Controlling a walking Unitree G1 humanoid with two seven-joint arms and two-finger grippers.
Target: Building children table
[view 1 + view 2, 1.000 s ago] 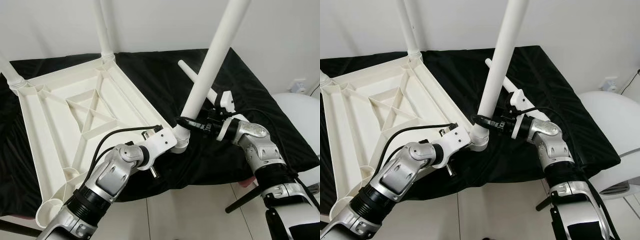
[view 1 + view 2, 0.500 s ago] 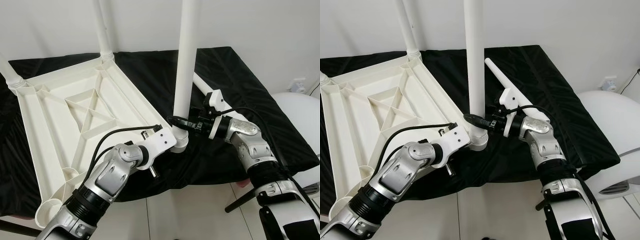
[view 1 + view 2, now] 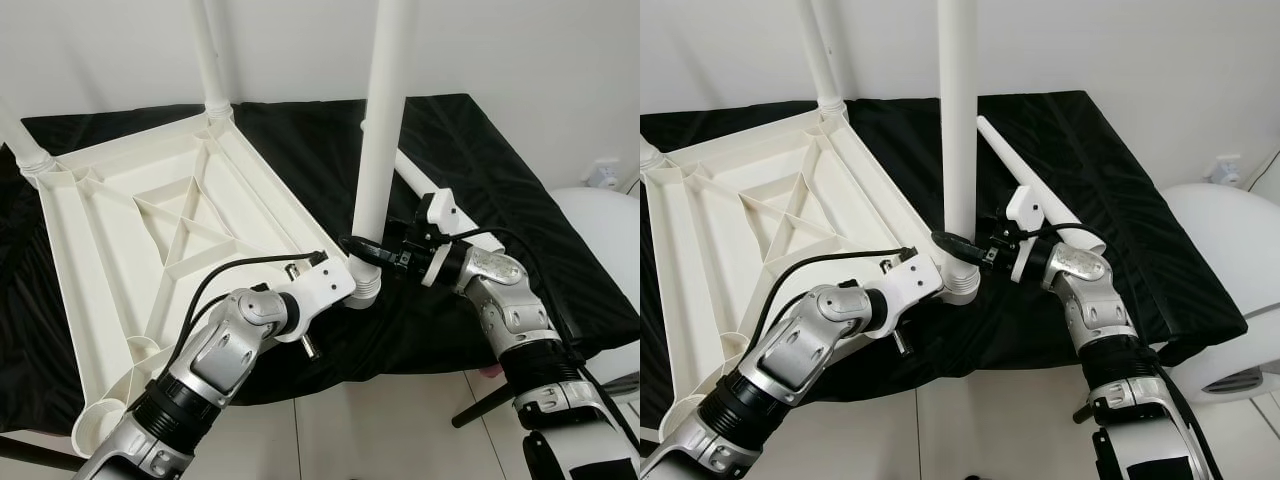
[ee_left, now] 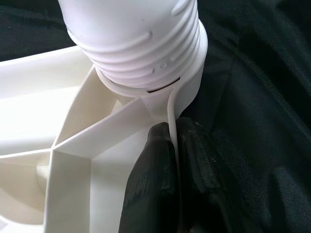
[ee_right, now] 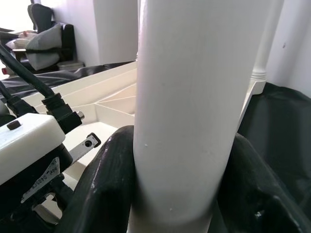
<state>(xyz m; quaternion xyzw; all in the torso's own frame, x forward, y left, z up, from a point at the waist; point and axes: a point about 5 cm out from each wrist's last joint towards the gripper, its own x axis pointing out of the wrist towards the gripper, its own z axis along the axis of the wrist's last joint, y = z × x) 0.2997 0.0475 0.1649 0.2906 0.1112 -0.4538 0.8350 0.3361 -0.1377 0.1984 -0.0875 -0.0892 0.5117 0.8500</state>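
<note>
White walls back a black cloth spread over the work surface, with pale floor tiles below its near edge. On the cloth lies the upturned white children's table, ribbed underside up. Two legs already stand in its far corner sockets. A third leg stands nearly upright in the near corner socket, its threaded end partly seated. The right pincer is clamped around this leg just above the socket; the left pincer pinches the table's rim beside it. A fourth leg lies loose on the cloth behind the right pincer, judged still to fit.
</note>
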